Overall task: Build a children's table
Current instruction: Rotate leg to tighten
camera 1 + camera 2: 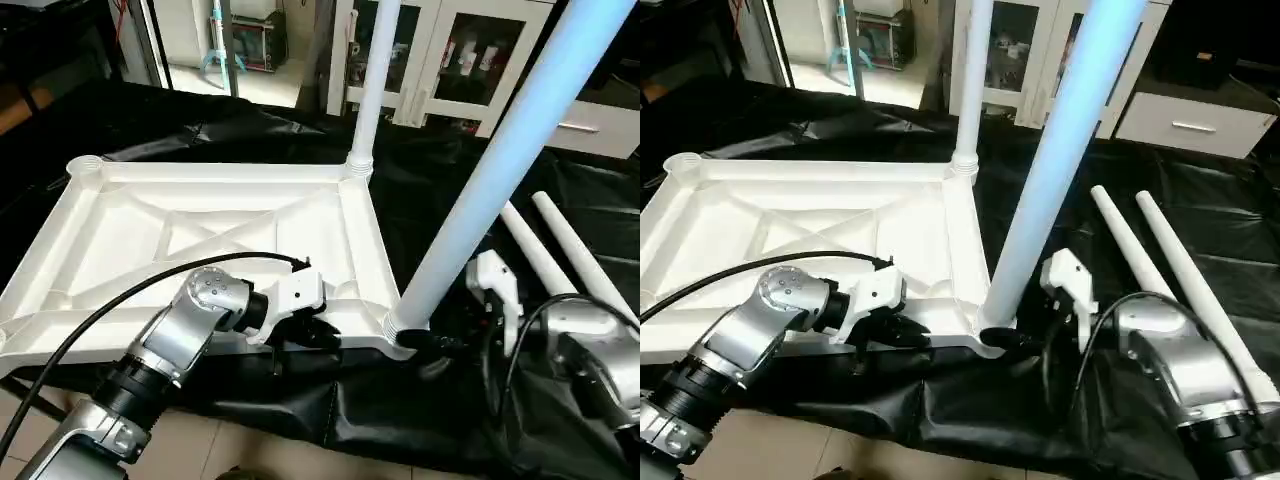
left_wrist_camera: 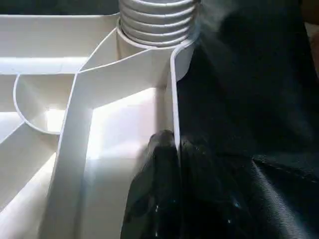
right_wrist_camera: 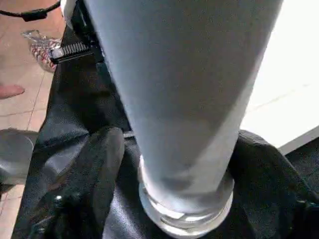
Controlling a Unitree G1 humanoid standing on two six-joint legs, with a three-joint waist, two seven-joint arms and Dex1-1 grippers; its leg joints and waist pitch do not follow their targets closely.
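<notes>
The left pincer [image 1: 902, 335] was clamped on the near rim of the table top [image 1: 200, 230], its black fingers [image 2: 159, 164] pinching the thin white wall — one inside, one outside against the black cloth [image 1: 420, 190].

The right pincer [image 3: 169, 164] sat at the base of the near leg [image 1: 500, 170], its fingers [image 3: 104, 159] apart on either side of the tube; whether they pressed on it could not be told. That leg stood in the near right corner socket [image 1: 398, 328], leaning a little toward the right.

The table top lay upside down on the cloth-covered counter, ribbed X-braced underside up. A second leg [image 1: 372, 80] stood upright in the far right socket [image 1: 360, 165]. The far left socket [image 1: 84, 165] held nothing.

Two loose legs [image 1: 1170, 260] lay side by side on the cloth, right of the top and just beyond the right pincer.

Behind the counter stood a white glass-door cabinet [image 1: 450, 55] with small items on its shelves — too small to identify.
</notes>
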